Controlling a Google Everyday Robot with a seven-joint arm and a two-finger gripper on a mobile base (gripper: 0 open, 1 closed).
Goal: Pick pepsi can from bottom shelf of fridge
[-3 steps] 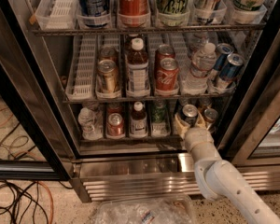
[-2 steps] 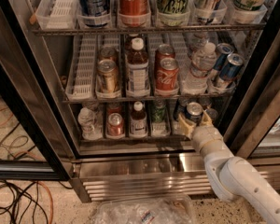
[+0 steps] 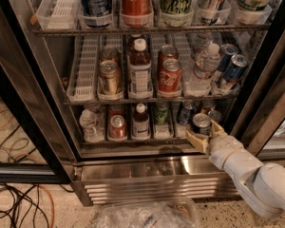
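The fridge (image 3: 156,184) stands open in front of me. The pepsi can (image 3: 201,120), dark with a silver top, is at the right front of the bottom shelf (image 3: 133,142). My gripper (image 3: 202,131) reaches in from the lower right. Its tan fingers (image 3: 195,139) are closed on either side of the can's lower body, holding it at the shelf's front edge. My white arm (image 3: 249,172) runs down to the right corner.
On the bottom shelf are a clear bottle (image 3: 89,122), a red can (image 3: 117,126), a brown bottle (image 3: 141,120), a green can (image 3: 161,113) and a dark can (image 3: 185,112). Coca-Cola cans (image 3: 170,75) are on the rack above. The black door frame (image 3: 266,113) is close on the right. Cables (image 3: 19,203) and a plastic bag (image 3: 147,215) lie on the floor.
My gripper and the pepsi can have moved together to the right, toward the shelf's front edge. The other drinks have not moved.
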